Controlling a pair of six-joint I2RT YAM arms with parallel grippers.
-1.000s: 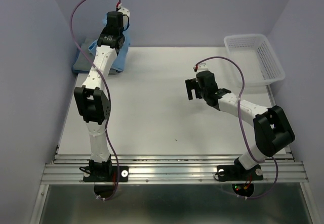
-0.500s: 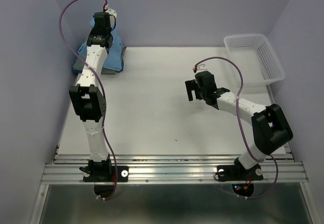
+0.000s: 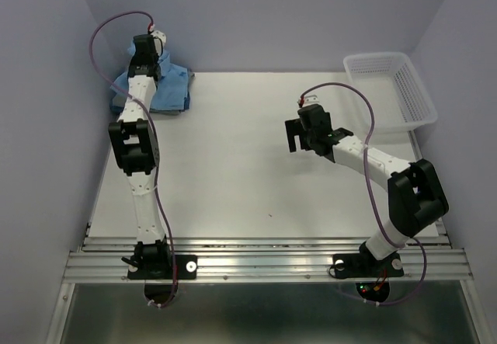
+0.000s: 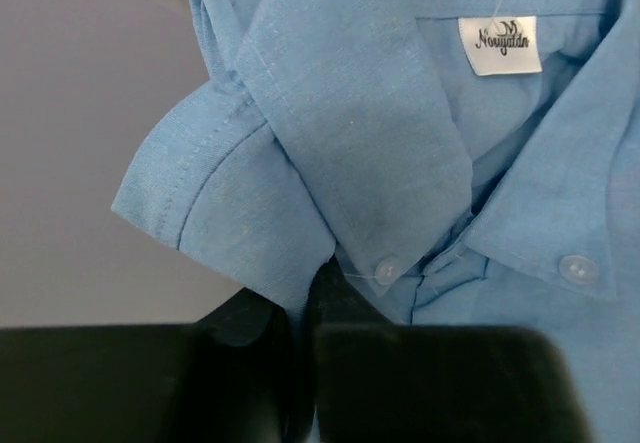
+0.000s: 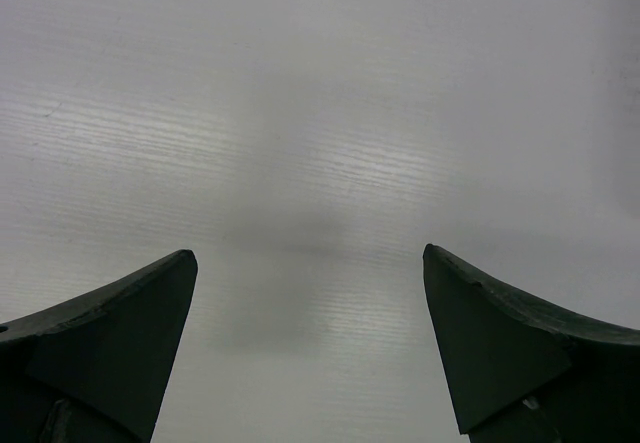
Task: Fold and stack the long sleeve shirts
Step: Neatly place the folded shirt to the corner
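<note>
The light blue long sleeve shirt (image 3: 172, 80) lies bunched at the table's far left corner. In the left wrist view its collar (image 4: 370, 143), white label (image 4: 500, 45) and buttons fill the frame. My left gripper (image 4: 300, 313) is shut on a fold of this blue cloth just below the collar; from above it (image 3: 144, 49) sits over the pile near the back wall. A darker layer shows at the pile's front edge (image 3: 165, 109); I cannot tell if it is the grey shirt. My right gripper (image 3: 293, 136) hangs open over bare table (image 5: 310, 263), nothing between its fingers.
A white mesh basket (image 3: 415, 88) stands at the far right of the table. The purple side wall and back wall close in on the left arm and the shirt pile.
The left arm has swung left and down, still shut on the blue shirt, and the pile shifted left with it. The right gripper barely moved.
</note>
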